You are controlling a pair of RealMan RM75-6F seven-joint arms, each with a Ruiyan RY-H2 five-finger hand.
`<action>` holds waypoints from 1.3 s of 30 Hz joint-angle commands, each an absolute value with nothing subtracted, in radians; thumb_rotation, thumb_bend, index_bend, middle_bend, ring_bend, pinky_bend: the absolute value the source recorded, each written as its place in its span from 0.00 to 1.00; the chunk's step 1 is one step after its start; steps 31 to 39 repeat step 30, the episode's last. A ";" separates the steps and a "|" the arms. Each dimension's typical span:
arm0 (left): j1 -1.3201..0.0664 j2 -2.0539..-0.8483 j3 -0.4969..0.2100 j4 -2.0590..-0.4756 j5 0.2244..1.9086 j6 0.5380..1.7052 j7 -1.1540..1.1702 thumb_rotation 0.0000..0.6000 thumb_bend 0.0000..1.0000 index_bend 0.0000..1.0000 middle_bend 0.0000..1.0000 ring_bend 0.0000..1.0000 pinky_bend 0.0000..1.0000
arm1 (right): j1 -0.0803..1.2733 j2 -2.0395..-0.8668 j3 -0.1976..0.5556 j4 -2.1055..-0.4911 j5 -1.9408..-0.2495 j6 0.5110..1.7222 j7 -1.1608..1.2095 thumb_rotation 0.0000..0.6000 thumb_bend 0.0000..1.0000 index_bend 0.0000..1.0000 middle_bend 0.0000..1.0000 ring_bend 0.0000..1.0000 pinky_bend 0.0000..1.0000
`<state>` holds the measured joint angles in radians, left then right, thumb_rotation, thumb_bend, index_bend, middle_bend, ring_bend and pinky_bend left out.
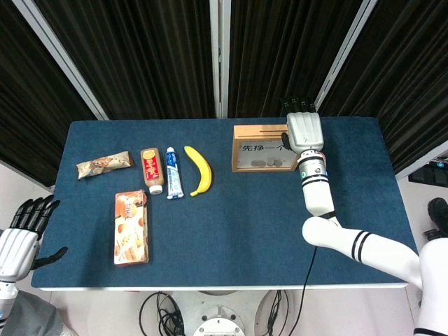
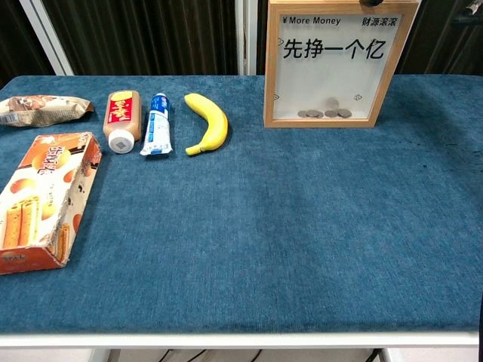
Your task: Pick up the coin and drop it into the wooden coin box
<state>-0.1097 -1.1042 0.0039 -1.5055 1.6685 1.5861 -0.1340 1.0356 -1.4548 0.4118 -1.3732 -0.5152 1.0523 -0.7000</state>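
The wooden coin box (image 1: 260,148) stands at the back of the blue table, its clear front (image 2: 332,68) facing the chest camera. Several coins (image 2: 324,114) lie in a row on its floor. One more coin (image 2: 332,102) shows blurred just above them, inside the box. My right hand (image 1: 304,130) hovers over the box's top right corner, back of the hand towards the head camera, fingertips (image 1: 298,102) pointing away, and I see nothing in it. My left hand (image 1: 19,241) hangs off the table's front left corner, fingers spread and empty.
On the left half of the table (image 1: 238,224) lie a banana (image 1: 199,169), a toothpaste tube (image 1: 173,172), a brown bottle (image 1: 152,169), a snack wrapper (image 1: 103,165) and an orange biscuit box (image 1: 131,227). Dark curtains hang behind the table.
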 commanded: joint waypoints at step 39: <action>-0.114 -1.109 -0.009 -1.527 1.658 1.581 -0.066 1.00 0.15 0.02 0.00 0.00 0.00 | 0.167 -1.241 -0.105 -1.417 -1.436 1.729 -0.118 1.00 0.27 0.00 0.00 0.00 0.00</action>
